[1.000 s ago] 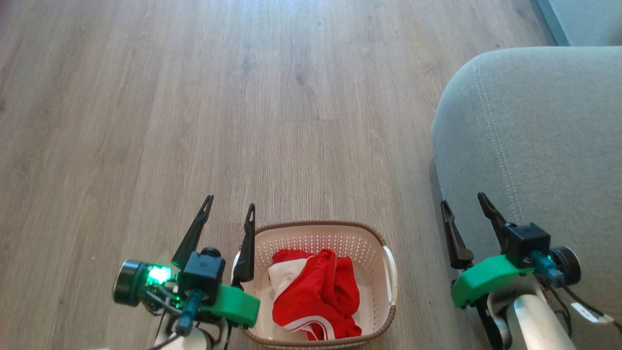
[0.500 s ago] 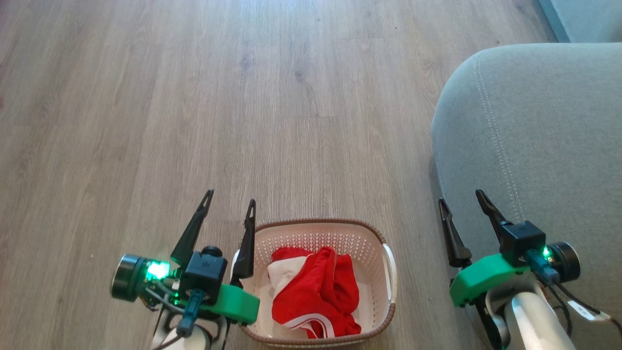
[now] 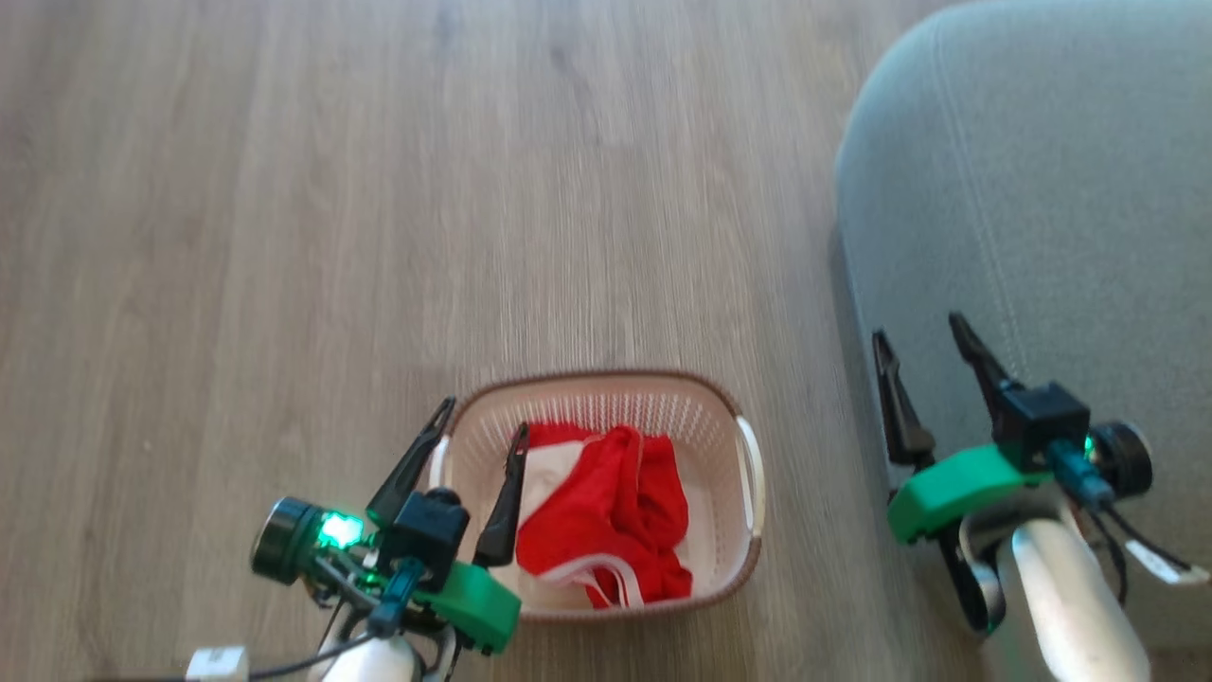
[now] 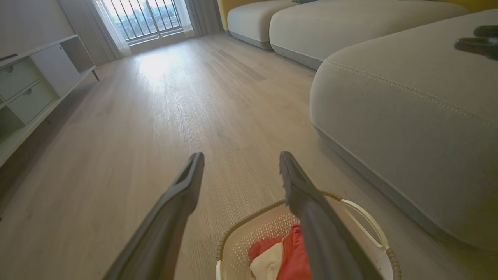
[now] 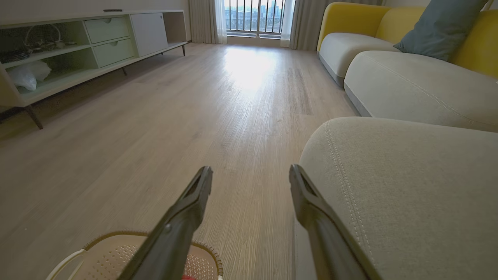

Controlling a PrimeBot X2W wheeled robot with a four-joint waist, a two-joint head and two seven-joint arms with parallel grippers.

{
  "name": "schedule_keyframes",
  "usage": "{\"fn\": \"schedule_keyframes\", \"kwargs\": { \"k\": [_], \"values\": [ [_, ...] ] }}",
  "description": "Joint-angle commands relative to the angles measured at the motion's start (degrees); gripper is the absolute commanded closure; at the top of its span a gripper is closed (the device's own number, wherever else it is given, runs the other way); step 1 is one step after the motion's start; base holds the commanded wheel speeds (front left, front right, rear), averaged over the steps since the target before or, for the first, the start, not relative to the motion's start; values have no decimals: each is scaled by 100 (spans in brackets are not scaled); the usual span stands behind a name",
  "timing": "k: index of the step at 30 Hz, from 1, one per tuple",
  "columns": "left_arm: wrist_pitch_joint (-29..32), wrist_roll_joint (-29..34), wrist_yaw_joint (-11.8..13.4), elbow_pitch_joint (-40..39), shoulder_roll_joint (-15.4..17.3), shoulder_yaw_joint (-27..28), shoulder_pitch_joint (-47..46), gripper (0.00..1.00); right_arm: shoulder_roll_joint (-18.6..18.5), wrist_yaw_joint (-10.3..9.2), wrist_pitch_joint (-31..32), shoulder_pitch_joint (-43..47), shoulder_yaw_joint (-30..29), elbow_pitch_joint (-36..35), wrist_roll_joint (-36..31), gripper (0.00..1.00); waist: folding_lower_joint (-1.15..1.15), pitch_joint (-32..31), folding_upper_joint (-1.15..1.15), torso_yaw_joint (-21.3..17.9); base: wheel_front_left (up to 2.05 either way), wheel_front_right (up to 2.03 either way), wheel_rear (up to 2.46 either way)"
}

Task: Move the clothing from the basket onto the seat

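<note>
Plainly the reach-in step is at hand: the clothing (image 3: 615,502) lies heaped in the basket (image 3: 606,377), which stands on the floor (image 3: 284,237) just beside the seat (image 3: 1042,189), and nothing red lies on that grey cushion yet. The left pincer (image 3: 482,419) hangs over the basket's left edge, both fingers spread wide with nothing between them. The right pincer (image 3: 918,329) is likewise released and empty, poised at the seat's near edge. Next, I judge, the left pincer must tip down into the heap and pinch a thick fold (the pieces lie tangled, so 1 grasp may drag up more than 1), then lift clear of the rim before swinging across to the seat.
</note>
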Motion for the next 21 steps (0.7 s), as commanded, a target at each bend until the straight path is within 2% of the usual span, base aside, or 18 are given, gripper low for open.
{"fn": "schedule_keyframes", "kwargs": {
  "k": [1,8,15,21],
  "values": [
    [-72,25,-72,-64,-17,134,-392,0,-59,-1,-77,-306,117,-234,-81,0,0,483,0,-146,0,0,0],
    [-72,187,-401,423,5,-88,-974,0,-59,-1,-77,-633,-15,-503,-170,0,0,1517,0,-448,0,0,0],
    [-72,338,-726,1260,164,-481,-1678,0,-59,-1,-77,-902,-81,-863,-257,0,0,2455,0,-768,0,0,0],
    [-72,343,-831,2198,261,-653,-2287,0,-59,-1,-77,-987,-96,-1287,-313,0,0,3134,0,-1055,0,0,0]
  ]
}}
